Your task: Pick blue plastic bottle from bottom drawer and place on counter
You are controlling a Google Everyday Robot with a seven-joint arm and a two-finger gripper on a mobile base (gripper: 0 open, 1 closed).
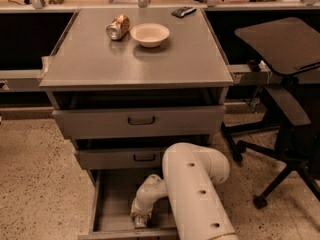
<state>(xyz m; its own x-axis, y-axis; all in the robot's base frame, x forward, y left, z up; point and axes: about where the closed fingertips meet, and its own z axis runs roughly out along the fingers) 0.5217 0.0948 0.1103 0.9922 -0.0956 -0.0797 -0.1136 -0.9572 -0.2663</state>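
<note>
The bottom drawer (pixel 113 202) is pulled open at the foot of the grey cabinet. My white arm reaches down into it, and the gripper (pixel 140 220) sits low over the drawer floor near its front edge. A small pale object right under the gripper may be the blue plastic bottle (pixel 141 224), but the wrist hides most of it. The counter (pixel 100 64) is the flat grey cabinet top above.
A gold-brown can (pixel 118 27) lies on its side beside a white bowl (pixel 150 34) at the back of the counter, with a dark flat item (pixel 183 11) behind. Two upper drawers stand slightly ajar. An office chair (pixel 287 109) and a dark table top (pixel 280 41) stand to the right.
</note>
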